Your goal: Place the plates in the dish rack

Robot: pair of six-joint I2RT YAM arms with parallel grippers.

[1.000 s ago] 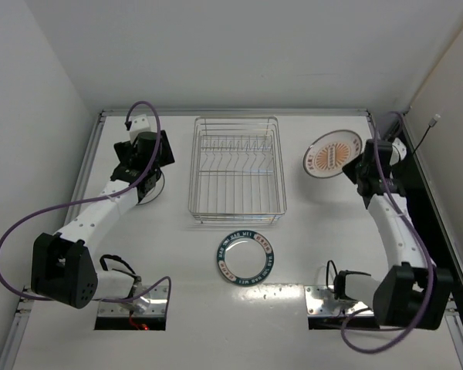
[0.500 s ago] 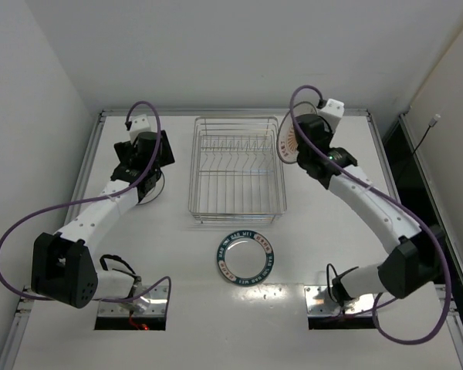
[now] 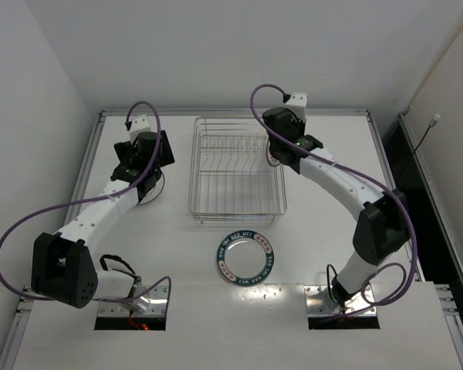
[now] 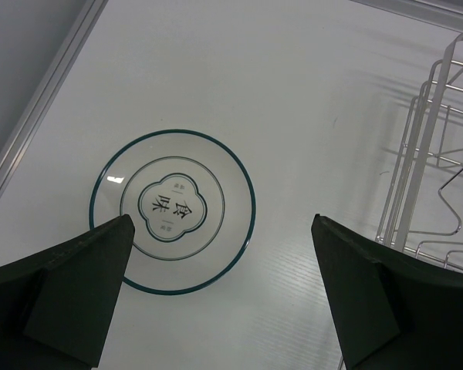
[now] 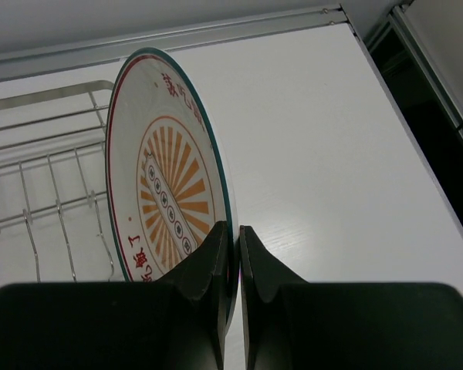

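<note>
My right gripper point(image 5: 234, 231) is shut on the rim of the white plate with the orange patterned centre point(image 5: 166, 193) and holds it on edge. In the top view that gripper point(image 3: 275, 151) is above the far right side of the dish rack point(image 3: 237, 218), a silver wire basket with upright prongs point(image 5: 38, 154). The plate with the dark teal lettered rim point(image 3: 247, 259) lies flat on the table in front of the rack. My left gripper point(image 4: 221, 223) is open above the pale plate point(image 4: 172, 210), which lies flat left of the rack. In the top view that plate is mostly hidden under the left gripper point(image 3: 148, 179).
The rack's left wires point(image 4: 440, 154) stand just right of the left gripper. A raised metal rail point(image 3: 231, 112) runs along the table's far edge, and another along the left edge point(image 4: 38, 100). White walls close in the back and sides.
The right arm lifted the orange plate off the table at the far right and swung it left to the rack's right side. The left arm has not moved.
</note>
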